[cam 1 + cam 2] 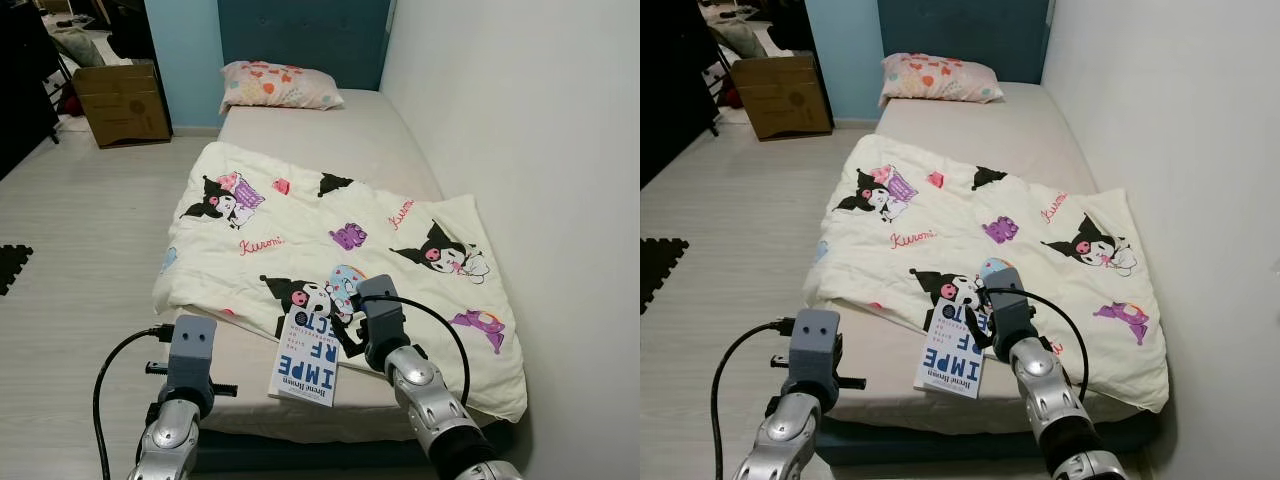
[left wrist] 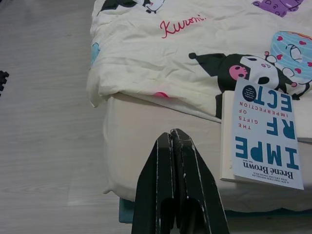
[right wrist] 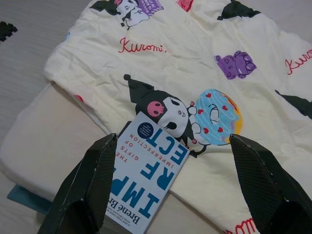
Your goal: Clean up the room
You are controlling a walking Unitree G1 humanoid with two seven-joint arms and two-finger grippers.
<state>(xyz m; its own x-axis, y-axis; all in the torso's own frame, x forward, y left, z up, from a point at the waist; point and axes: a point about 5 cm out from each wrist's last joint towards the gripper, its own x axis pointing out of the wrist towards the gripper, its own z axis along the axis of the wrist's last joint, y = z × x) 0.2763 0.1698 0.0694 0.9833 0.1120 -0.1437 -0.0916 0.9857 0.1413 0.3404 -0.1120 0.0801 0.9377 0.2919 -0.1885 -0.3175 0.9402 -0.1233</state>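
Book within reach of the right arm.
The right gripper [image 3: 170,195], jaws spread, hovers over the book [image 1: 305,358] at the bed's [image 1: 340,135] foot; left gripper [image 2: 178,195] closed.

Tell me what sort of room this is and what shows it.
Most likely a bedroom: a bed against the wall with a pillow at its head, a cartoon-print blanket spread over it, and a book lying at the foot end.
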